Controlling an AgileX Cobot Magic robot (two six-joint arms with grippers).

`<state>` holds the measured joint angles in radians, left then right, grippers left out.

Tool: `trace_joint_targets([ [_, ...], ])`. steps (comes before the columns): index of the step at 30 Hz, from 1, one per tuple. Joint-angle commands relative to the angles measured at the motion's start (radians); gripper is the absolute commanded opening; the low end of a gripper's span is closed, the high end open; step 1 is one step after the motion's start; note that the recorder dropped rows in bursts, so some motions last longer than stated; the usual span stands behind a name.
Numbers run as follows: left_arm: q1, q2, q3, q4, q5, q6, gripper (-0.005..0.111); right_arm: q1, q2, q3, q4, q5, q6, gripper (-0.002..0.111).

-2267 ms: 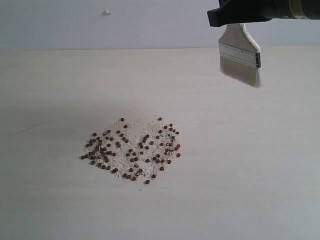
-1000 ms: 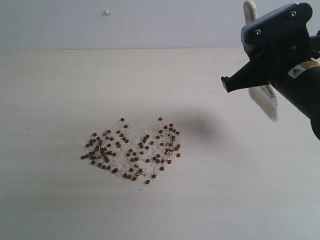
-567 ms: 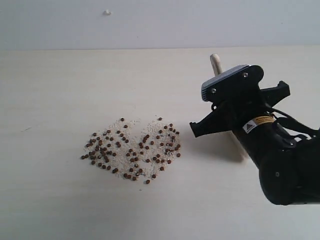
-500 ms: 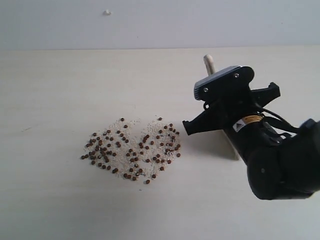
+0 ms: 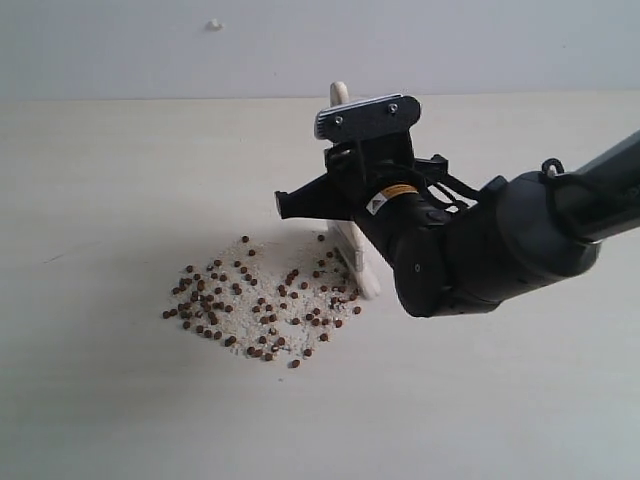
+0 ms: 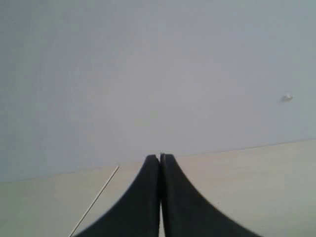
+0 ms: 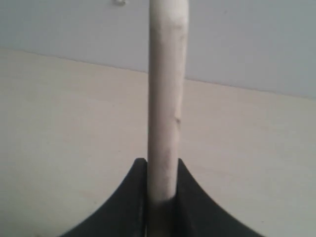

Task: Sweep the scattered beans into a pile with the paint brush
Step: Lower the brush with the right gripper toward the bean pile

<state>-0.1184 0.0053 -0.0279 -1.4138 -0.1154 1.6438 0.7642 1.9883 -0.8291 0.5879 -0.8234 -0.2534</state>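
The beans [image 5: 255, 300] lie scattered in a loose patch on the pale table [image 5: 110, 400], mixed with fine white crumbs [image 5: 262, 247]. The paint brush [image 5: 358, 268] stands nearly upright at the patch's right edge, its off-white bristles down among the rightmost beans and its handle tip [image 5: 339, 93] showing above the arm. My right gripper [image 5: 345, 195] is shut on the handle; in the right wrist view the pale wooden handle [image 7: 168, 89] rises between the jaws of the right gripper [image 7: 162, 164]. My left gripper [image 6: 160, 157] is shut on nothing and does not show in the exterior view.
The bulky black right arm [image 5: 480, 250] stretches over the table from the right. A grey wall [image 5: 120, 50] with a small white speck [image 5: 213, 24] bounds the table's far edge. A thin line [image 6: 94, 207] crosses the table near the left gripper.
The right arm has come down from the upper right and swung left with the brush, bringing the bristles to the right edge of the bean patch. The beans look unmoved.
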Motion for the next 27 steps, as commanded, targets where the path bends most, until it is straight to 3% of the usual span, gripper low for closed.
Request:
trace_joint_targets([
  [1, -0.007, -0.005, 0.004, 0.002, 0.005, -0.003, 0.0, 0.003, 0.019, -0.039, -0.03, 0.068, 0.108, 0.0],
  [8, -0.007, -0.005, 0.004, 0.002, 0.005, -0.003, 0.0, 0.003, -0.019, -0.056, -0.014, 0.069, 0.106, 0.0],
  [19, -0.011, -0.005, 0.004, 0.002, 0.005, -0.003, 0.0, 0.003, -0.105, -0.056, 0.178, 0.047, -0.308, 0.0],
  [27, -0.011, -0.005, 0.004, 0.002, 0.005, -0.003, 0.0, 0.003, -0.053, -0.056, 0.163, -0.047, -0.373, 0.0],
])
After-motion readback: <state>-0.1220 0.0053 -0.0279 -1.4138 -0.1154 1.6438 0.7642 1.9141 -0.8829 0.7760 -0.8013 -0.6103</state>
